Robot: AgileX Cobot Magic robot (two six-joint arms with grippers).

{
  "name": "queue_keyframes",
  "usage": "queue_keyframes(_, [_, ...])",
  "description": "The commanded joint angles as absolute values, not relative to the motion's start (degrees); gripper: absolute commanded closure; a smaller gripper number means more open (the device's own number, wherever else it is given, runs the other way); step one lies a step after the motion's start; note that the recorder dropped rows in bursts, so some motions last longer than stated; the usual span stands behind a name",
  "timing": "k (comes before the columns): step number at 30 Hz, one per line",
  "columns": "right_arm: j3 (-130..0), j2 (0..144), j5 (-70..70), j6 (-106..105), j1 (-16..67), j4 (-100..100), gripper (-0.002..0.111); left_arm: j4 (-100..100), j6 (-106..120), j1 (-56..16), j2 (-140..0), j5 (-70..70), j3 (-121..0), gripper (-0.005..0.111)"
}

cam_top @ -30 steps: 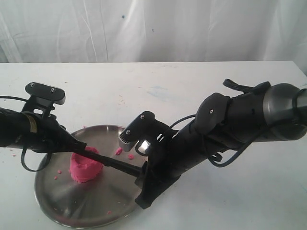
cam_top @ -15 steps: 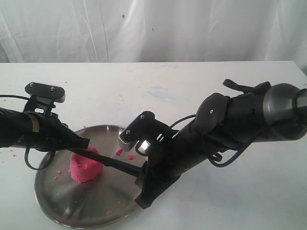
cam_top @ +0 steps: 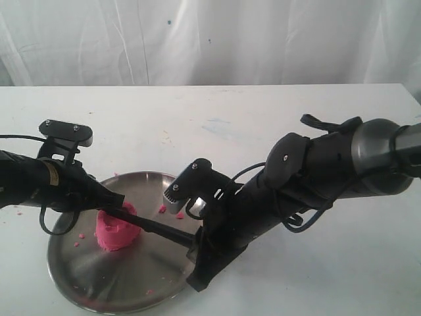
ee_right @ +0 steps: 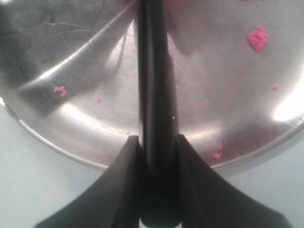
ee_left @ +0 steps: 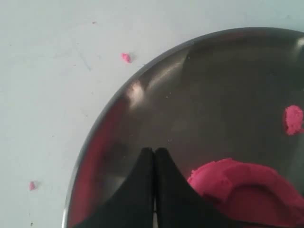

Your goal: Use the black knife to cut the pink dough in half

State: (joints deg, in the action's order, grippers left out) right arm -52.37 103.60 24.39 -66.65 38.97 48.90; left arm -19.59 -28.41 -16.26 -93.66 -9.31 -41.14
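Clamped on the handle of the slim all-black knife (cam_top: 161, 230), the right gripper (cam_top: 205, 245) is seen at the near right rim of the round stainless-steel plate (cam_top: 85, 286), its two black fingers (ee_right: 124, 164) pressed against either side of the handle in the right wrist view, with nothing else held. From that grip the knife's long axis is laid across the plate, running leftward and slightly away from the camera, so that the narrow blade is brought to the far top edge of the bright pink cup-shaped lump of dough (cam_top: 117, 230), which sits left of the plate's centre; whether the edge has bitten into the dough or only rests on it cannot be told. The dough is thus found straight along the blade from the right gripper, toward the plate's left side. The left gripper (cam_top: 113, 199) is placed nearer to the dough, just beside its far left shoulder, with its fingers (ee_left: 142, 180) pressed together and nothing between them in the left wrist view, where the dough's scalloped rim (ee_left: 247, 190) is seen close alongside. The dough is judged to be uncut as yet, in one piece. A few small pink crumbs (cam_top: 162, 208) are scattered on the plate beyond the blade. The coming stroke is judged to depend on the blade being carried down across the lump's middle, not its far edge
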Motion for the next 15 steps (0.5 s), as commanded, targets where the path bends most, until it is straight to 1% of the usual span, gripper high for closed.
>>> queue_keyframes(1, [-52.61,105.4,23.61,-66.83,39.08,49.15,0.108,-19.71,-28.91,-16.19,-94.14,-6.6,-40.75,0.107])
queue_keyframes(15, [-52.61,105.52,23.61,-66.61,39.08,49.4,0.108,-19.71,-28.91,-16.19,-94.23,-7.8,-40.75,0.107])
